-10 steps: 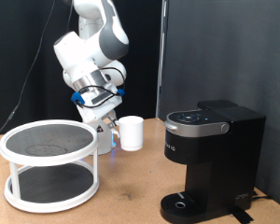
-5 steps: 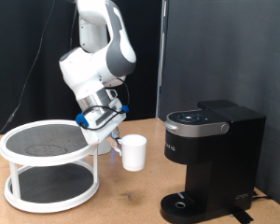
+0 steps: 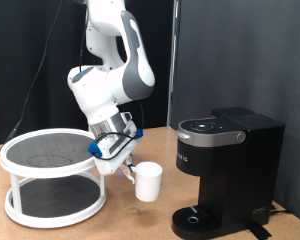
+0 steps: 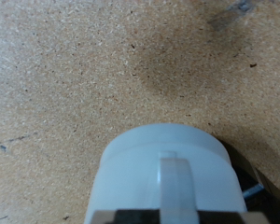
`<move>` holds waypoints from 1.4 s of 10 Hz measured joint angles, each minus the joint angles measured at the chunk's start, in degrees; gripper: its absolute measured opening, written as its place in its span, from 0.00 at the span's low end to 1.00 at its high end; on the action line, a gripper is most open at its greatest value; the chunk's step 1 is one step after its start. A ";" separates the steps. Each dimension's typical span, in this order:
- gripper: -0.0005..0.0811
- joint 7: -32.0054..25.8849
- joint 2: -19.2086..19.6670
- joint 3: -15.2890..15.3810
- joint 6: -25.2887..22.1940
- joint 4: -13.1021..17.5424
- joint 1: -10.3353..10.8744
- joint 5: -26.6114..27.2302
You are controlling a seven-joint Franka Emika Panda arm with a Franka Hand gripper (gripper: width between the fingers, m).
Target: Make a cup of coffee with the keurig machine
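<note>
The white cup [image 3: 148, 181] hangs in the air just above the wooden table, held by its handle in my gripper [image 3: 129, 170], to the exterior view's left of the keurig machine [image 3: 226, 172]. The machine is black, its lid is down and its round drip base [image 3: 197, 217] is bare. In the wrist view the cup [image 4: 168, 177] fills the lower part of the picture, handle towards the camera, with bare tabletop beyond it. My fingers themselves barely show there.
A white two-tier round rack [image 3: 52, 175] with dark mesh shelves stands at the exterior view's left on the wooden table [image 3: 140, 225]. A black curtain hangs behind. The robot arm [image 3: 110, 70] rises between rack and machine.
My gripper has carried the cup down and towards the exterior view's right and bottom, closer to the machine's drip base. The arm has leaned the same way.
</note>
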 joint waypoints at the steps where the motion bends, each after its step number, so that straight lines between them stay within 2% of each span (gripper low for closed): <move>1: 0.01 -0.90 1.44 0.42 0.80 0.57 0.05 0.83; 4: 0.01 -5.85 5.15 2.86 4.33 1.81 0.62 6.52; 9: 0.01 -18.76 7.44 8.42 7.45 2.51 1.47 22.94; 14: 0.01 -20.26 8.94 11.17 9.98 3.37 1.76 28.04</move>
